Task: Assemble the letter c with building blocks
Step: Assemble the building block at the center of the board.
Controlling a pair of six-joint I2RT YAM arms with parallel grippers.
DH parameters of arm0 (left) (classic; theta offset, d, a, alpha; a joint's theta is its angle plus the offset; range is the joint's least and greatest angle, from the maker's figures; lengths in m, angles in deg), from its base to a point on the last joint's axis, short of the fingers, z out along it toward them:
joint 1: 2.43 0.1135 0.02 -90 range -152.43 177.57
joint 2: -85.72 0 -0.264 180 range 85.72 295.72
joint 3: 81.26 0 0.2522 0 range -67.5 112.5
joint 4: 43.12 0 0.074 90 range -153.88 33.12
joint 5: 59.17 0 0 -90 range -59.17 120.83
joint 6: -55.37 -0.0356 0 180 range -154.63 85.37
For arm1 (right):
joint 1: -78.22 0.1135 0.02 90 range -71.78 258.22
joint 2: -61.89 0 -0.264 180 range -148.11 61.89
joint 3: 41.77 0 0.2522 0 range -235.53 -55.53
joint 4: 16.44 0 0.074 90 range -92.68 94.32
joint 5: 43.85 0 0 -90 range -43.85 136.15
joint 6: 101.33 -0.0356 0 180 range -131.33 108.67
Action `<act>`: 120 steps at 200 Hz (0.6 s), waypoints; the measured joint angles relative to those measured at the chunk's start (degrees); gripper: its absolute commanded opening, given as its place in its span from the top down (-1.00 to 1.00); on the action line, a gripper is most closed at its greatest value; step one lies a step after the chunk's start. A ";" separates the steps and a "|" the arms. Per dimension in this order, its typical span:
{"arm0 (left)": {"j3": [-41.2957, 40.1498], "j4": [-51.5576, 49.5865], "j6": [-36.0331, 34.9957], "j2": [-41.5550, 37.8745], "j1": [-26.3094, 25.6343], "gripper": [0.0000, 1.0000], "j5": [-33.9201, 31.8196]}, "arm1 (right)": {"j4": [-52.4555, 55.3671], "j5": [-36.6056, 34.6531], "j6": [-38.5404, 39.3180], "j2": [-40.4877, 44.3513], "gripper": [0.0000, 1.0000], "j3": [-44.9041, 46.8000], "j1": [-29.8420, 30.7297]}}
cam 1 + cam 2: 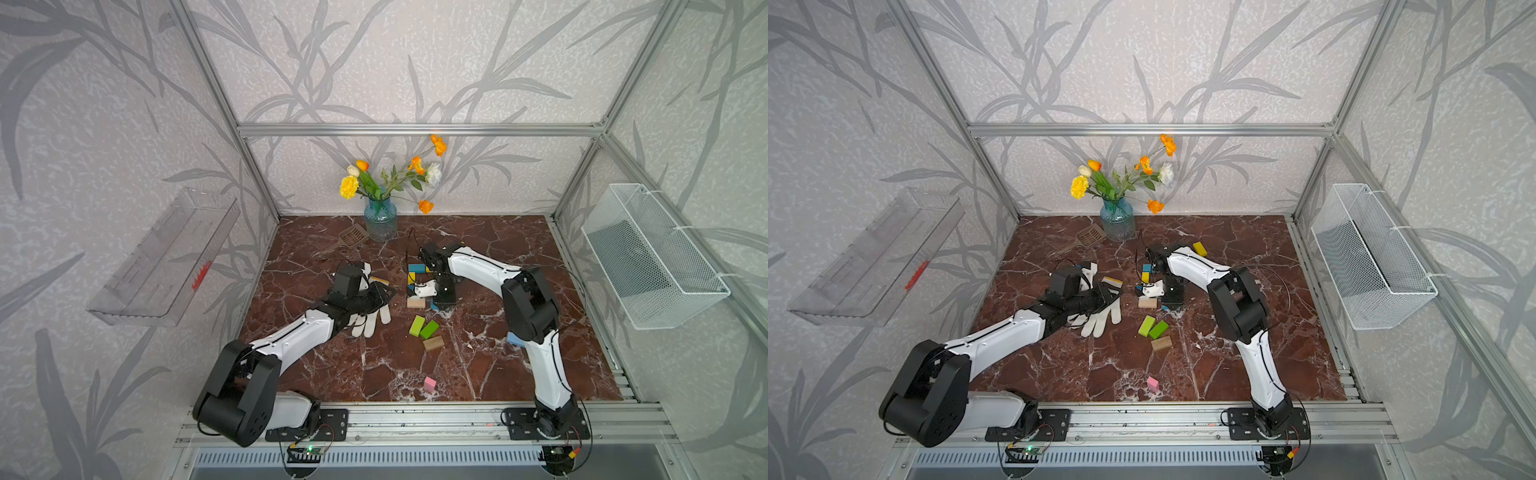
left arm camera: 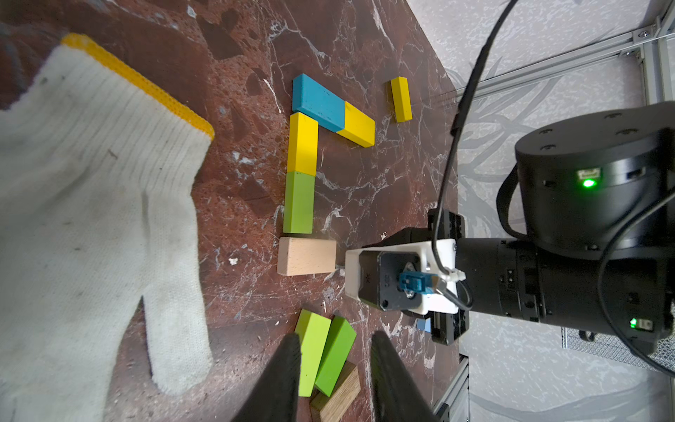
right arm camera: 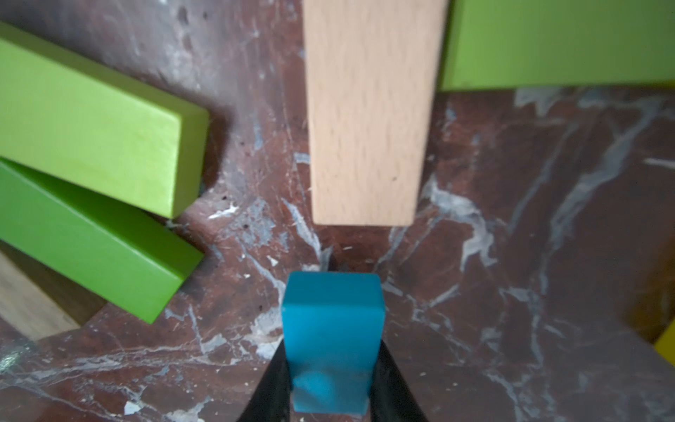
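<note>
a blue block (image 3: 332, 329) is gripped end-on by the right gripper (image 3: 334, 383) and held down at the marble table (image 3: 511, 255), just right of the plain wood block (image 3: 365, 109), apparently so that the c's near arm can be lengthened in line. the far arm (image 2: 334, 109) and spine (image 2: 301, 171) are already laid. the left gripper (image 2: 336, 341) is seen parted and empty above the white glove (image 2: 91, 219), probably to stay clear. spare green blocks (image 1: 424, 327) lie nearer.

White arm links (image 1: 291, 336), black joint housings (image 1: 241, 386), thin black cables (image 2: 456, 124), green indicator light (image 2: 588, 182)
</note>
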 measured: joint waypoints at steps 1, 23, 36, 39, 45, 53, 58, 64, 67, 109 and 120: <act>0.00 0.02 0.00 0.00 0.00 0.32 0.00 | -0.02 -0.02 0.02 0.00 0.95 -0.02 0.00; 0.00 0.31 0.09 0.00 0.02 0.32 0.02 | -0.22 -0.46 0.20 -0.52 0.95 -1.03 0.02; -0.02 0.31 0.31 0.00 0.04 0.32 0.02 | -0.28 -0.57 0.24 -0.98 0.95 -1.29 0.02; -0.02 0.31 0.39 0.00 0.04 0.32 0.02 | -0.26 -0.59 0.24 -1.16 0.94 -1.38 0.02; -0.02 0.33 0.42 0.00 0.07 0.32 0.02 | -0.24 -0.66 0.28 -1.49 0.94 -1.55 0.02; -0.02 0.39 0.52 0.00 0.11 0.32 0.02 | -0.35 -0.74 0.35 -1.81 0.94 -1.64 0.09; -0.02 0.44 0.57 0.00 0.11 0.32 0.02 | -0.37 -0.85 0.42 -2.01 0.94 -1.68 0.11; -0.02 0.50 0.59 0.00 0.11 0.32 0.02 | -0.39 -0.94 0.42 -2.27 0.94 -1.70 0.13; -0.02 0.52 0.61 0.00 0.11 0.32 0.02 | -0.39 -0.94 0.42 -2.38 0.94 -1.73 0.13; -0.07 0.66 0.85 0.00 0.11 0.32 0.07 | -0.35 -0.98 0.44 -3.13 0.91 -2.56 0.39; -0.11 0.66 0.87 0.00 0.11 0.32 0.07 | -0.46 -0.98 0.46 -3.37 0.90 -2.99 0.46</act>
